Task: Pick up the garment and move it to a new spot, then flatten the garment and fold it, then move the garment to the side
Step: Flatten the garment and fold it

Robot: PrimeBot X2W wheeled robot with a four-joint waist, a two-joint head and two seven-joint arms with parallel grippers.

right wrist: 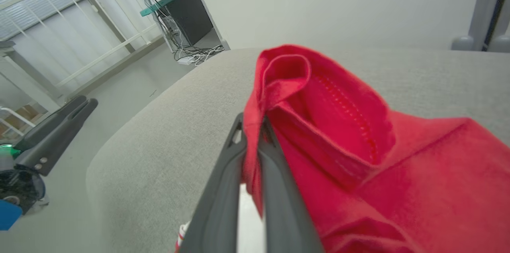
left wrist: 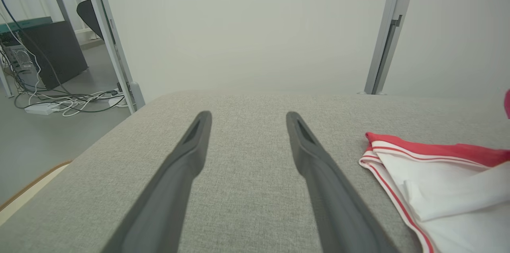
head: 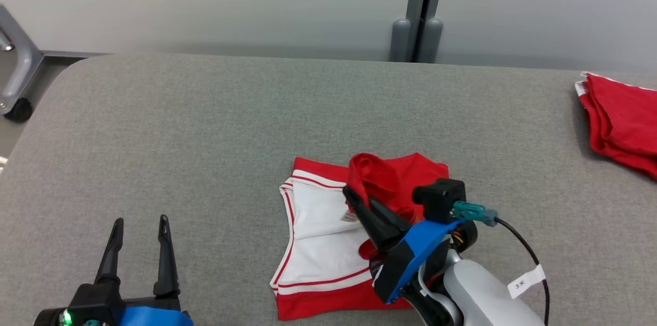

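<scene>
A red and white garment (head: 323, 244) lies near the front middle of the grey padded table (head: 205, 136). Its white part with red stripes faces up on the left; a red flap (head: 380, 177) is lifted over it. My right gripper (head: 351, 197) is shut on that red flap, and in the right wrist view the red cloth (right wrist: 318, 125) is pinched between the right gripper's (right wrist: 251, 125) dark fingers. My left gripper (head: 141, 226) stands open at the lower left, well clear of the garment. Seen from the left wrist, the left gripper (left wrist: 245, 119) holds nothing and the garment (left wrist: 438, 181) lies to the right.
Another red folded cloth (head: 621, 120) lies at the table's far right edge. A grey post (head: 421, 13) stands behind the table against a pale wall. A metal frame leg with a caster (head: 18, 79) sits off the table's left corner.
</scene>
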